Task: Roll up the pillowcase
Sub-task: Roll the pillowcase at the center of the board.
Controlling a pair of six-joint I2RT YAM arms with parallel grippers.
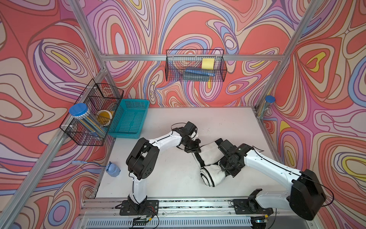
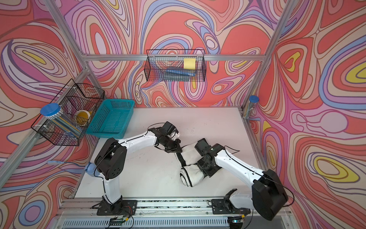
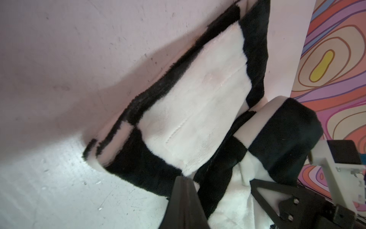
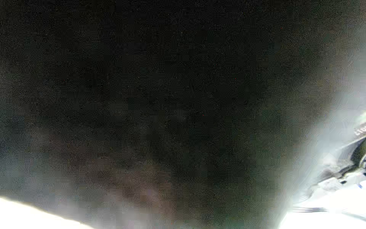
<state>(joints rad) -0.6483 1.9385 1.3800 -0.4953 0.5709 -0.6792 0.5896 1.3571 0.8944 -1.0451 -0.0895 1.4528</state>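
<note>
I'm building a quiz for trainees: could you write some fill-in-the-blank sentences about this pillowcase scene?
The pillowcase is checked black and ____.
The left gripper is shut on the ____.
The plastic basket is coloured ____.
The wire basket on the back wall holds a pad coloured ____.
Missing words: white; pillowcase; teal; yellow.
</note>
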